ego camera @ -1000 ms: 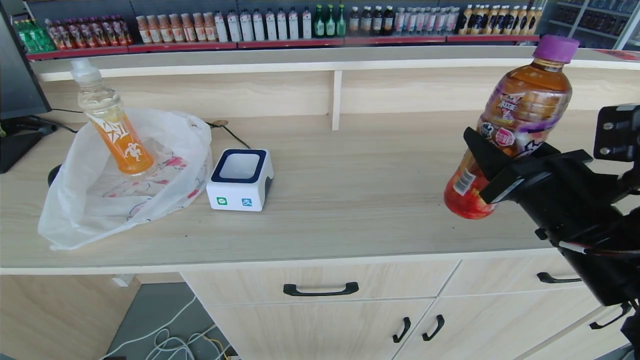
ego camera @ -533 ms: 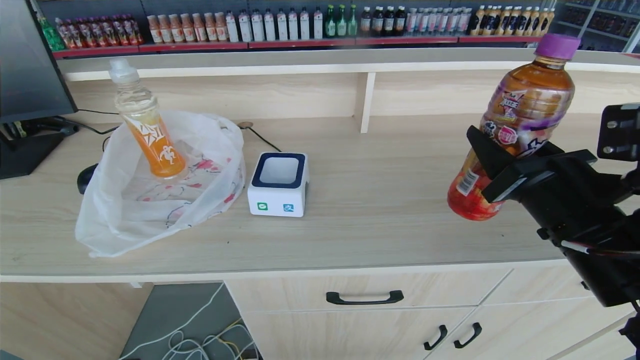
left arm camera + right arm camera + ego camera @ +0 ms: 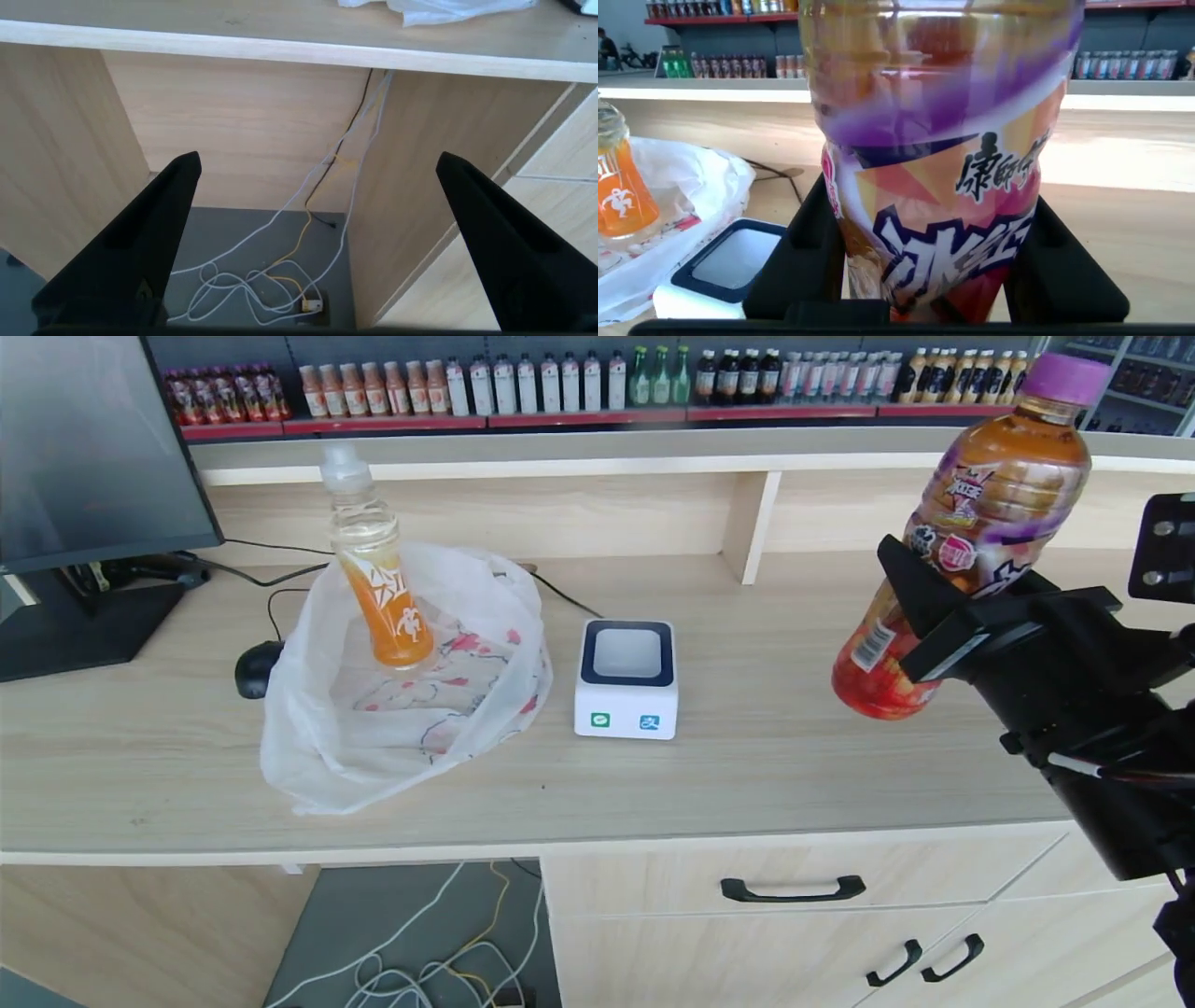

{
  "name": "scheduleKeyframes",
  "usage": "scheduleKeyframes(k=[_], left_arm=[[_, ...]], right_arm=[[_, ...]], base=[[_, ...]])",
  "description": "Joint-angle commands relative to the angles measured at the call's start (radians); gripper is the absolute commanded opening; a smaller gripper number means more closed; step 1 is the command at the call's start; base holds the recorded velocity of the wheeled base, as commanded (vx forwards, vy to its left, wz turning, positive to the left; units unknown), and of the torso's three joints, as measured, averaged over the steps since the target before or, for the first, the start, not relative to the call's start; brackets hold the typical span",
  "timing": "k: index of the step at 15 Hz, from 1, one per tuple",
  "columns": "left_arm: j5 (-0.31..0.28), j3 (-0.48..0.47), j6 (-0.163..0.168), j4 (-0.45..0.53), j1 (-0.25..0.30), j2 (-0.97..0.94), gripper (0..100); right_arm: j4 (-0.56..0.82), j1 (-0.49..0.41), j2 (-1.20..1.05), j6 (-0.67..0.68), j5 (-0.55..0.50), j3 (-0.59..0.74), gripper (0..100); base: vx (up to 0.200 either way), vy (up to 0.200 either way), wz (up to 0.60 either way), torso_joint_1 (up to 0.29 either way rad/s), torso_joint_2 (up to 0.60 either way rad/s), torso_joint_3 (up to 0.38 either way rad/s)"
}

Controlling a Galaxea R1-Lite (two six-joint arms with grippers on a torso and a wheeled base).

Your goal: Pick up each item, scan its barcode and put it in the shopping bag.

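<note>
Pale woodgrain counter (image 3: 747,775) with crinkly bag (image 3: 308,756), boxy scanner (image 3: 625,709); ribbed plastic bottle (image 3: 999,476) tight in right gripper (image 3: 924,280); left gripper (image 3: 318,163) agape.

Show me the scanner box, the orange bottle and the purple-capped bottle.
scanner box (image 3: 625,702): head view, on its white front face.
orange bottle (image 3: 385,602): head view, on its orange lower body.
purple-capped bottle (image 3: 1006,476): head view, on its amber upper body.

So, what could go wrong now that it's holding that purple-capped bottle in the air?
The purple-capped bottle sits tilted in the right hand, so it might slip. Its barcode isn't facing the scanner yet, so the scan could miss. The orange bottle stands in the shopping bag; dropping another in may topple it.
</note>
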Motion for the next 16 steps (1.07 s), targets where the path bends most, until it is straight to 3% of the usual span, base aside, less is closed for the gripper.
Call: scheduleKeyframes(k=[1,4,9,12,15,16], left_arm=[[0.000,0.000,0.000,0.000,0.001,0.000,100],[0.000,0.000,0.004,-0.002,0.001,0.000,100],[0.000,0.000,0.004,-0.002,0.001,0.000,100],[0.000,0.000,0.004,-0.002,0.001,0.000,100],[0.000,0.000,0.004,-0.002,0.001,0.000,100],[0.000,0.000,0.004,-0.002,0.001,0.000,100]], right_arm=[[-0.001,0.000,0.016,0.000,0.001,-0.013,0],[-0.001,0.004,0.016,-0.003,-0.001,-0.012,0],[0.027,0.010,0.018,-0.135,0.032,-0.028,0],[0.148,0.013,0.044,-0.221,0.047,-0.117,0],[0.182,0.013,0.073,-0.304,0.047,-0.173,0],[0.211,0.020,0.108,-0.376,0.045,-0.251,0]], base=[[0.000,0.200,0.00,0.007,0.00,0.002],[0.000,0.200,0.00,0.004,0.00,0.005],[0.000,0.000,0.00,0.000,0.00,0.000],[0.000,0.000,0.00,0.000,0.00,0.000],[0.000,0.000,0.00,0.000,0.00,0.000],[0.000,0.000,0.00,0.000,0.00,0.000]])
